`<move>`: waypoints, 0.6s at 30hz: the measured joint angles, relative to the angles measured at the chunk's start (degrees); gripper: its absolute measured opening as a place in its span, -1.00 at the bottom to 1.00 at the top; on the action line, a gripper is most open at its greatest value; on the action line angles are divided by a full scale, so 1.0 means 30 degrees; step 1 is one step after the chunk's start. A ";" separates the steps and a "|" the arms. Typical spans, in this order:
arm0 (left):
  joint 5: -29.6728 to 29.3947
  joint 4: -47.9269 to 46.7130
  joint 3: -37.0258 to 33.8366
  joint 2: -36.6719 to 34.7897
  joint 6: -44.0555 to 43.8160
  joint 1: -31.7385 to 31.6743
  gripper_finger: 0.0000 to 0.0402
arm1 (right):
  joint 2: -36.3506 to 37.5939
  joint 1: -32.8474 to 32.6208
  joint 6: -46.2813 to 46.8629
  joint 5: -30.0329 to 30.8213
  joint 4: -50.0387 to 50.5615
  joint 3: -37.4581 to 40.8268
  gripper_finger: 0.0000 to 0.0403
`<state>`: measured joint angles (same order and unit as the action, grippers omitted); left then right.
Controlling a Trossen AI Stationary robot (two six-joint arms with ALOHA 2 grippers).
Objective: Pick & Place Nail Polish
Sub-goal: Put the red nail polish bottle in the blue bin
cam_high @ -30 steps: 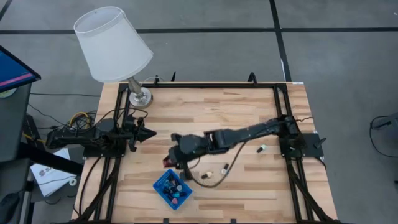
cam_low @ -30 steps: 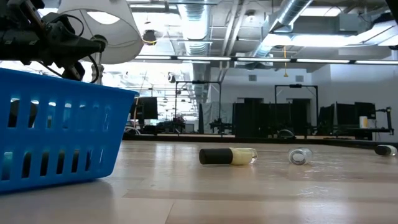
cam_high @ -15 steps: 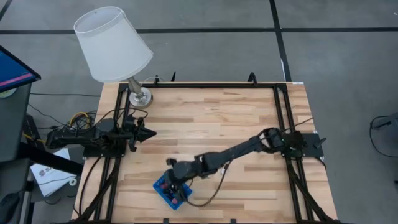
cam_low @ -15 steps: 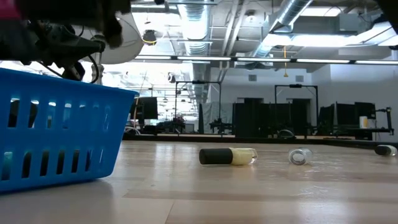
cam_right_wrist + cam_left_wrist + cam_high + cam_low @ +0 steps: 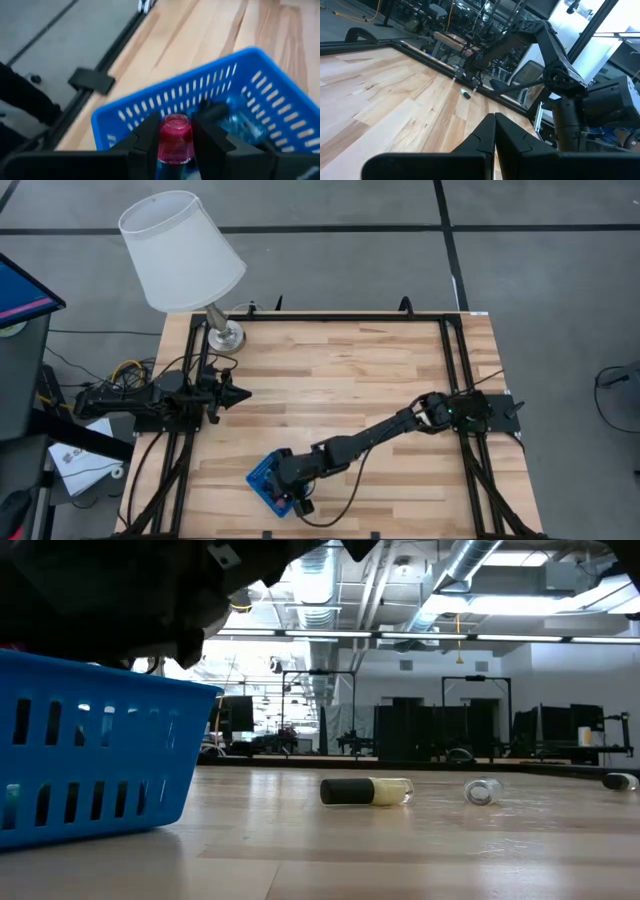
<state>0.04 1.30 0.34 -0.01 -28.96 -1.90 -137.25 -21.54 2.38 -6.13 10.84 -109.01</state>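
1. The held polish [image 5: 175, 137] is a small pink-red bottle, clamped between the right gripper's [image 5: 175, 142] fingers above the blue basket [image 5: 280, 107].
2. Inside the basket lies at least one bluish bottle [image 5: 240, 120] with a dark cap; the rest I cannot make out.
3. Since a second ago the right arm has stretched from mid-table to over the basket [image 5: 262, 477] at the front edge. In the low view its dark bulk now hangs above the basket [image 5: 90, 750].
4. The left gripper [image 5: 495, 131] has not moved at the left side, jaws together.
5. Count in the low view: one yellow bottle [image 5: 368, 791], one clear [image 5: 483, 790], one far right [image 5: 620, 780], all lying on the table [image 5: 400, 850]. One lamp [image 5: 185, 255].
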 joint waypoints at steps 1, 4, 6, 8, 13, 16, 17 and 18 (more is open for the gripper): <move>-0.0004 0.0000 0.0000 0.0000 0.0002 0.0002 -1.00 | 0.0000 0.0000 -0.0088 0.0000 0.0275 0.0000 -0.56; 0.0002 0.0000 0.0005 0.0000 0.0002 0.0002 -1.00 | 0.0006 -0.0051 -0.0867 0.0049 0.1383 0.0000 -0.56; -0.0004 0.0000 0.0002 0.0000 0.0002 -0.0003 -1.00 | 0.0000 -0.0066 -0.1326 0.0051 0.1941 0.0000 -0.56; -0.0003 0.0000 0.0005 0.0000 0.0002 -0.0003 -1.00 | 0.0004 -0.0066 -0.1506 0.0051 0.2167 0.0000 -0.56; -0.0004 0.0000 0.0000 0.0000 0.0002 0.0004 -1.00 | 0.0007 -0.0058 -0.1497 0.0051 0.2312 0.0000 -0.54; -0.0004 0.0000 -0.0002 0.0000 0.0002 -0.0003 -1.00 | 0.0007 -0.0058 -0.1497 0.0051 0.2373 0.0000 -0.46; -0.0004 0.0000 0.0001 0.0000 0.0002 0.0000 -1.00 | 0.0007 -0.0066 -0.1497 0.0051 0.2412 0.0000 -0.41; 0.0002 0.0000 0.0005 0.0000 0.0002 0.0003 -1.00 | 0.0007 -0.0066 -0.1497 0.0049 0.2400 0.0000 -0.37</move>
<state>0.05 1.30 0.36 -0.01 -28.95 -1.89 -137.23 -21.74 -2.11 -5.98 18.04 -109.01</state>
